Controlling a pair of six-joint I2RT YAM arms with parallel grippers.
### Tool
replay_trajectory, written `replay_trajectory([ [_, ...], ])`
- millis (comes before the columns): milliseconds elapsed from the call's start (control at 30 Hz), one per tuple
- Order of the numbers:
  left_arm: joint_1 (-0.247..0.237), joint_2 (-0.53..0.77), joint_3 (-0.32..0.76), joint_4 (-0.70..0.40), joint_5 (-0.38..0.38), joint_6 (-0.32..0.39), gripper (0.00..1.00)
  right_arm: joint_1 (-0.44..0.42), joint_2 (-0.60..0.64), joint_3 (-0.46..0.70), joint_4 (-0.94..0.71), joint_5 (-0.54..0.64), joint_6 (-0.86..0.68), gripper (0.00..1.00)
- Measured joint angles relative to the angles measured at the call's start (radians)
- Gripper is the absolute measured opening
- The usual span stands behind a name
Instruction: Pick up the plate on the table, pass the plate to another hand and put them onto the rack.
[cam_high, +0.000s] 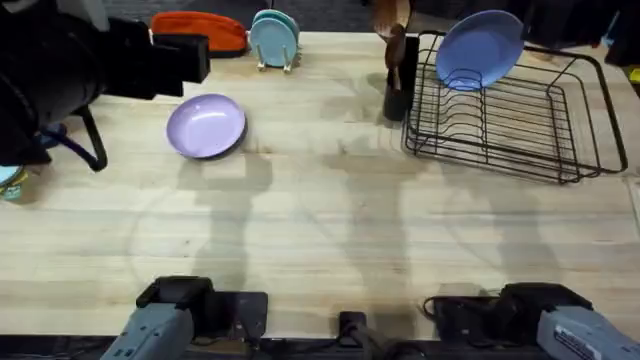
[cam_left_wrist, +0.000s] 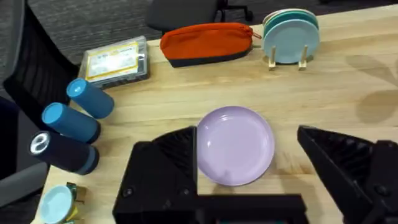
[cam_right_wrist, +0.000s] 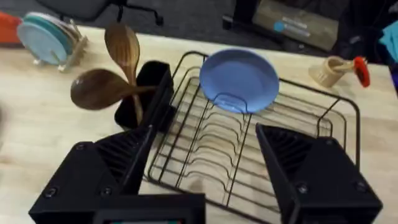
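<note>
While the plate (cam_high: 206, 126) lies flat on the table (cam_high: 330, 230), well apart from the rack (cam_high: 515, 115), the left gripper (cam_left_wrist: 249, 163) hovers above it, fingers (cam_left_wrist: 165, 165) wide and seemingly empty. Right gripper (cam_right_wrist: 202, 163) gapes above the rack, holding nothing.

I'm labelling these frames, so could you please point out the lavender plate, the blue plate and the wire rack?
lavender plate (cam_high: 206, 126), overhead view, centre of its face.
blue plate (cam_right_wrist: 239, 79), right wrist view, middle of its face.
wire rack (cam_high: 560, 170), overhead view, near rim wire.
</note>
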Motion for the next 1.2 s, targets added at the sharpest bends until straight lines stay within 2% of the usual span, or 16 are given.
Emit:
replay_trajectory([
  [233,0.0,0.0,0.0,0.041,-0.001,0.001,0.992,0.0,0.033,0.0,0.031,0.0,0.0,0.993],
  [367,0.002,0.0,0.0,0.041,-0.024,-0.058,0.992,0.0,0.061,0.0,0.033,0.0,0.0,0.993],
  [467,0.028,0.0,0.0,0.04,-0.027,-0.119,0.992,0.0,0.063,0.0,0.033,0.0,0.0,0.992],
  [600,0.09,0.003,0.0,0.0,-0.002,-0.167,0.991,0.0,0.049,0.0,0.035,0.0,0.0,0.993],
  [867,0.286,0.103,0.04,-0.131,0.205,-0.2,0.991,0.0,-0.001,0.0,0.036,0.0,0.001,0.992],
  [967,0.35,0.175,0.1,-0.185,0.269,-0.202,0.991,0.0,-0.011,0.0,0.036,0.0,0.012,0.993],
  [1067,0.391,0.253,0.158,-0.239,0.302,-0.201,0.991,0.0,-0.018,0.0,0.025,0.0,0.023,0.992],
  [1100,0.416,0.33,0.193,-0.276,0.322,-0.201,0.992,0.0,-0.023,0.0,0.012,0.0,0.03,0.993],
  [1167,0.425,0.372,0.196,-0.284,0.327,-0.201,0.993,0.0,-0.023,0.0,0.009,0.0,0.031,0.993],
  [1200,0.43,0.437,0.196,-0.288,0.332,-0.201,0.993,0.0,-0.023,0.0,0.007,0.0,0.032,0.993],
])
